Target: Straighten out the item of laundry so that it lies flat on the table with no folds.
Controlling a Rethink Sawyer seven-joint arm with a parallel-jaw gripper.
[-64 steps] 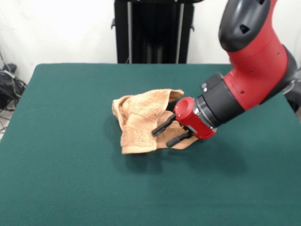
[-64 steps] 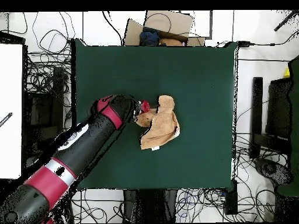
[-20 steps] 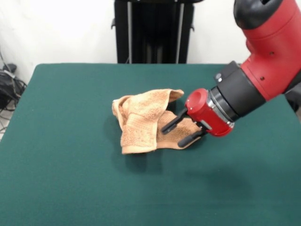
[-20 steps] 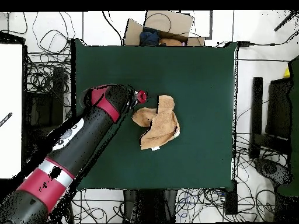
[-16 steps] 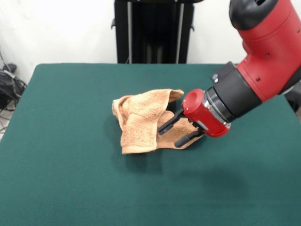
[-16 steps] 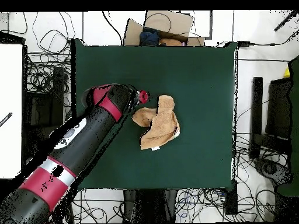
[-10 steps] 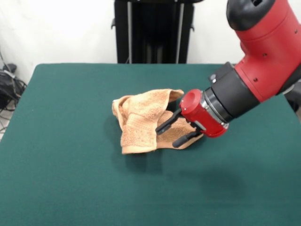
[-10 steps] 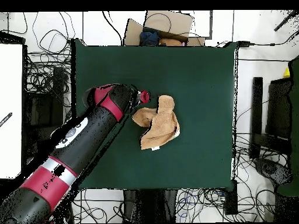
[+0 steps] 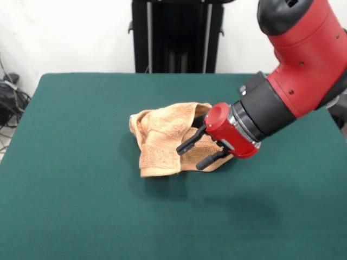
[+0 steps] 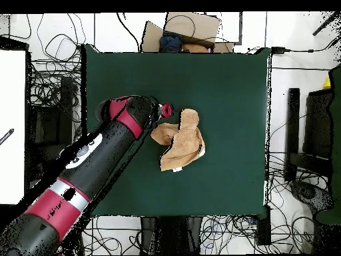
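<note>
The item of laundry [image 9: 162,138] is an orange-tan towel, crumpled and folded over itself near the middle of the green table [image 9: 81,211]. In the overhead view the towel [image 10: 183,143] forms an irregular bunch with a small white tag at its lower edge. My gripper [image 9: 190,154] reaches in from the right, low over the towel's right flap, its two black fingers [image 9: 187,143] spread apart with nothing between them. Overhead, the gripper [image 10: 165,113] shows only as the red wrist end at the towel's upper left; the fingers are hidden there.
My red and black arm [image 10: 86,167] slants across the table's left side in the overhead view. A box with dark items [image 10: 180,40] sits beyond the table's top edge. Cables [image 10: 53,73] lie on the floor around the table.
Over the last second the gripper has shifted leftward in the front view, closer over the towel's right flap. It stays open. The towel has kept its shape.
</note>
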